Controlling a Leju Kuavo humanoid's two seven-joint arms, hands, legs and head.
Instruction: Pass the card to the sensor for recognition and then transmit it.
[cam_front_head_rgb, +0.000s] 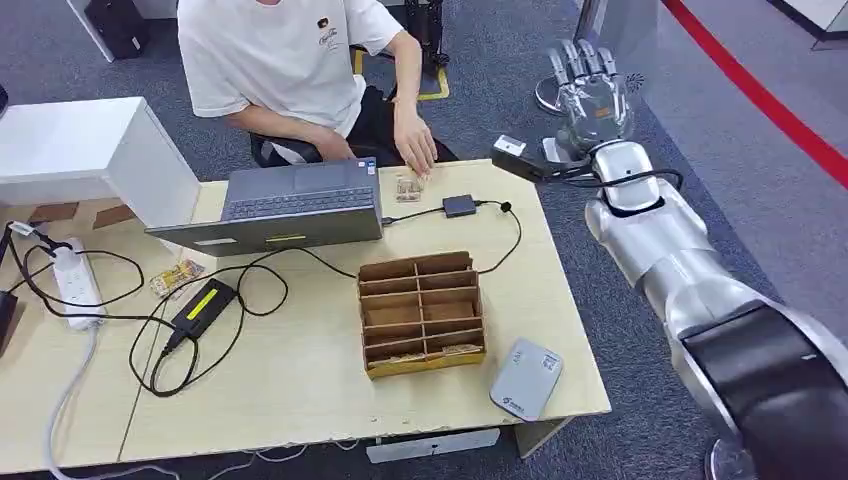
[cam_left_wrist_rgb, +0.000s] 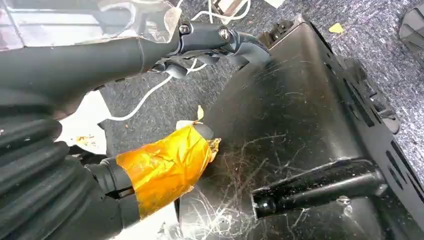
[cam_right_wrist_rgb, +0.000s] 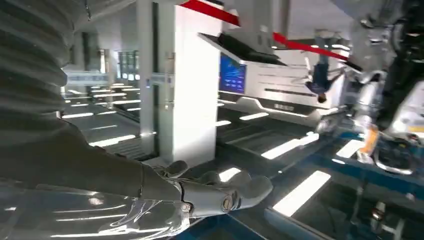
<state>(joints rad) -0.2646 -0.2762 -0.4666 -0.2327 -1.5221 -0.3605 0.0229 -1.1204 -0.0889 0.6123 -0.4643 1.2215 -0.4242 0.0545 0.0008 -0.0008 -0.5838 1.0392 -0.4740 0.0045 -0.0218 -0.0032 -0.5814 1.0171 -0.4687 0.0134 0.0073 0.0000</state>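
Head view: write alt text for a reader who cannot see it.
The right hand is raised past the table's far right corner, fingers spread and holding nothing. On the table are a laptop, a cardboard organizer and a grey sensor; a person sits behind.

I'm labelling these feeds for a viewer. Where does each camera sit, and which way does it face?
Head view: high on the body, looking down at the table; right arm and right hand raised beyond it.
Left wrist view: behind the left hand, facing carpet.
Right wrist view: behind the right hand, facing across the hall, upside down.
Shared: the right hand.
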